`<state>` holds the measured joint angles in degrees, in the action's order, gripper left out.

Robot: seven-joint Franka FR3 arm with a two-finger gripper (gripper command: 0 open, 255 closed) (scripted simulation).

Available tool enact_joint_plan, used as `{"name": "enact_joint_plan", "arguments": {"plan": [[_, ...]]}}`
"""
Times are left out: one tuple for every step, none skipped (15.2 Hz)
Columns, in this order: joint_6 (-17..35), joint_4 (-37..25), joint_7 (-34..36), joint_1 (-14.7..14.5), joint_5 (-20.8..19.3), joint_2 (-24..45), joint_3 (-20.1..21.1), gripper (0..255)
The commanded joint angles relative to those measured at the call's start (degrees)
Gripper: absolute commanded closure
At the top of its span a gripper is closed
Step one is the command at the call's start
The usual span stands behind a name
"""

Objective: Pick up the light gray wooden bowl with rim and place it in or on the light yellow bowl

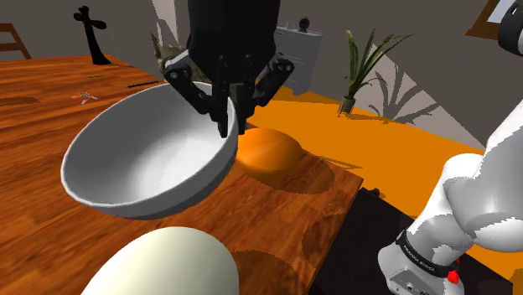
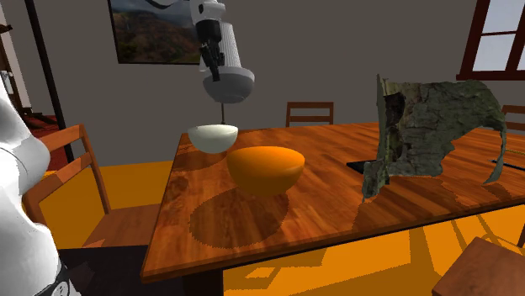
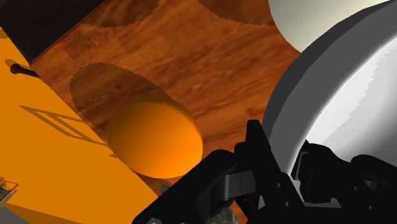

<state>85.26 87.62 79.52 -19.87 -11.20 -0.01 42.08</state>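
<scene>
My gripper (image 1: 228,126) is shut on the rim of the light grey bowl (image 1: 142,163), holding it tilted in the air above the wooden table (image 1: 50,243). In the second exterior view the grey bowl (image 2: 233,86) hangs from the gripper (image 2: 217,69) above the pale yellow bowl (image 2: 213,137), which stands on the table. In the shoulder view the pale yellow bowl (image 1: 159,266) lies below and in front of the held bowl. In the wrist view the fingers (image 3: 256,156) clasp the grey bowl's rim (image 3: 286,114), and the pale yellow bowl (image 3: 312,19) sits beyond.
An orange bowl (image 2: 265,168) stands on the table (image 2: 336,210) next to the pale one. A ragged green-brown object (image 2: 433,126) stands further along. A black figure (image 1: 90,33) stands at the far end of the table. Chairs (image 2: 76,168) surround it.
</scene>
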Motion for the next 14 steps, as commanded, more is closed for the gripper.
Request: {"name": "enact_joint_plan", "arguments": {"plan": [[-1.70,-2.52,3.52,-1.89,-1.27,2.02,1.87,255],[-2.47,-3.58,5.20,-2.90,-1.85,2.93,2.72,255],[-3.27,-4.73,6.93,-3.99,-2.52,3.96,3.58,255],[-4.12,-5.99,8.68,-5.22,-3.27,5.09,4.35,255],[-5.03,-7.36,10.47,-6.52,-4.13,6.34,5.16,255],[-6.50,-9.65,13.22,-8.69,-5.61,8.45,6.34,255],[-5.51,-8.37,13.13,-8.48,-5.18,7.94,6.10,255],[-4.55,-7.12,13.07,-8.18,-4.81,7.47,6.01,255],[-3.61,-5.91,13.02,-7.89,-4.46,7.04,5.94,255],[-2.68,-4.73,12.98,-7.63,-4.15,6.63,5.87,255],[-1.77,-3.59,12.94,-7.39,-3.85,6.25,5.80,255],[-0.87,-2.47,12.92,-7.18,-3.59,5.90,5.73,255],[0.01,-1.39,12.90,-6.98,-3.34,5.57,5.66,255],[0.89,-0.33,12.89,-6.81,-3.11,5.27,5.60,255]]}}
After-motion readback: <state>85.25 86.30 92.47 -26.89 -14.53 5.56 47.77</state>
